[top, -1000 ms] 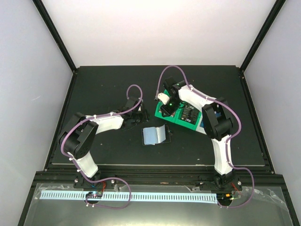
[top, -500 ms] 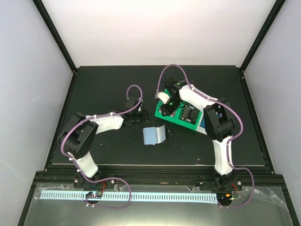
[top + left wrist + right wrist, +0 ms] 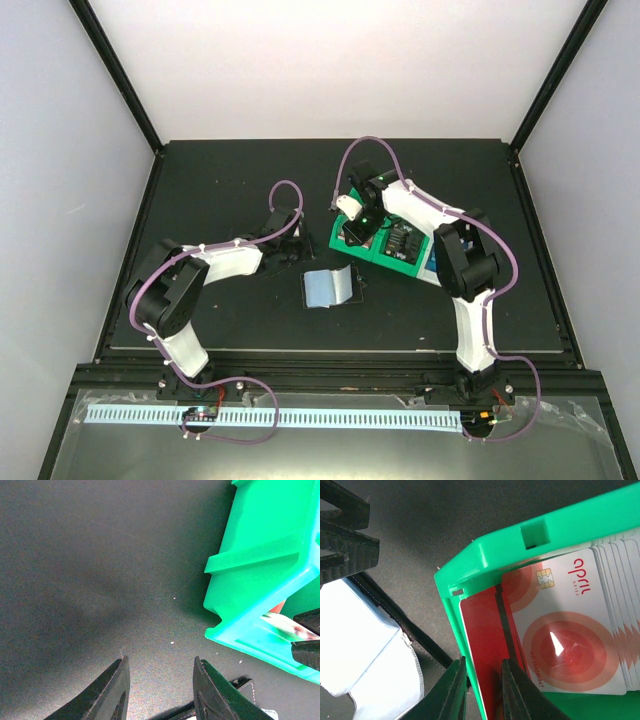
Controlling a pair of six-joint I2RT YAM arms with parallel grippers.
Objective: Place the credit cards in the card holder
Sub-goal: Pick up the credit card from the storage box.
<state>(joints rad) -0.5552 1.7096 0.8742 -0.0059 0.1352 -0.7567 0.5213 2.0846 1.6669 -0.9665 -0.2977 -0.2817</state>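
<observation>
left arm (image 3: pixel 225 260) stretches low and forward, left gripper (image 3: pixel 160 658) jaws parted; right arm (image 3: pixel 430 210) bends leftward and down, right gripper (image 3: pixel 482 661) jaws close together.

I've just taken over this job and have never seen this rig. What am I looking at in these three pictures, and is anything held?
Two robot arms are bolted at the table's near edge. One picture looks down from above; the others come from cameras on each wrist. An open card holder lies mid-table beside a green bin of cards. The left gripper stands open by the holder. The right gripper reaches into the bin, a red card between its jaws; a firm grip isn't clear.
</observation>
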